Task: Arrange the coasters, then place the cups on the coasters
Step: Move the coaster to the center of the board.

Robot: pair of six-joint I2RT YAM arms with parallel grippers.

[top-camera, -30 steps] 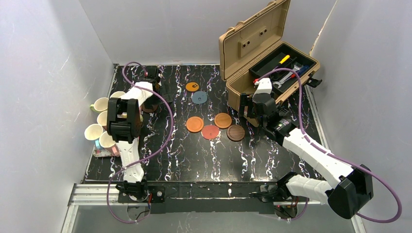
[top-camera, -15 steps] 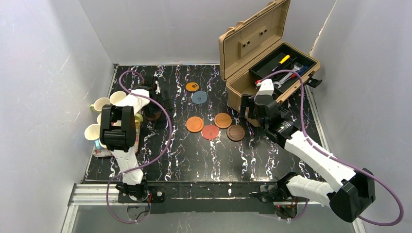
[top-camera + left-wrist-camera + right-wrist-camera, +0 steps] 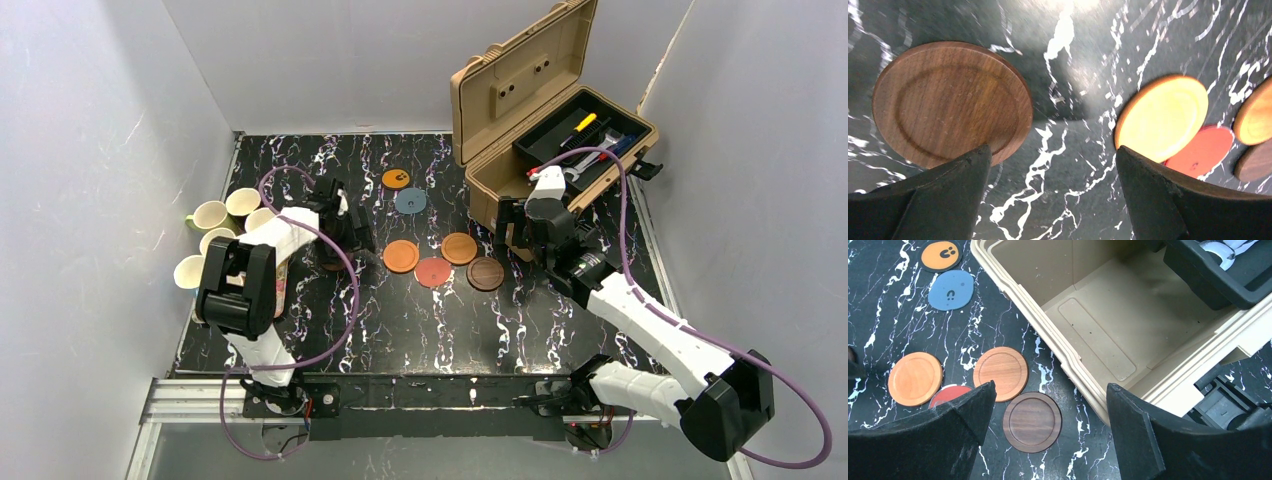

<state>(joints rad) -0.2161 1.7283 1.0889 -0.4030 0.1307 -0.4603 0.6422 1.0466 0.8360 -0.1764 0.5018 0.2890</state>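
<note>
A dark wood coaster point(image 3: 953, 102) lies flat on the black marble table, just past my left gripper's point(image 3: 1053, 149) left fingertip. That gripper is open over bare table, with an orange-brown coaster point(image 3: 1162, 117) and a red coaster point(image 3: 1199, 157) beyond its right finger. In the top view the left gripper point(image 3: 348, 245) is left of the coaster cluster point(image 3: 433, 272). My right gripper point(image 3: 1050, 386) hangs open above a second dark wood coaster point(image 3: 1032, 422), beside the toolbox. An orange marked coaster point(image 3: 396, 178) and a grey-blue one point(image 3: 410, 201) lie farther back. Several cups point(image 3: 210, 215) stand at the table's left edge.
An open tan toolbox point(image 3: 550, 130) with tools in a black tray stands at the back right, its wall point(image 3: 1108, 315) close to my right gripper. The left arm's elbow point(image 3: 240, 285) leans over the cups. White walls close in both sides.
My left gripper has swung right and nearer, toward the coaster cluster, and the dark wood coaster beside it has shifted the same way. The right arm has barely moved.
</note>
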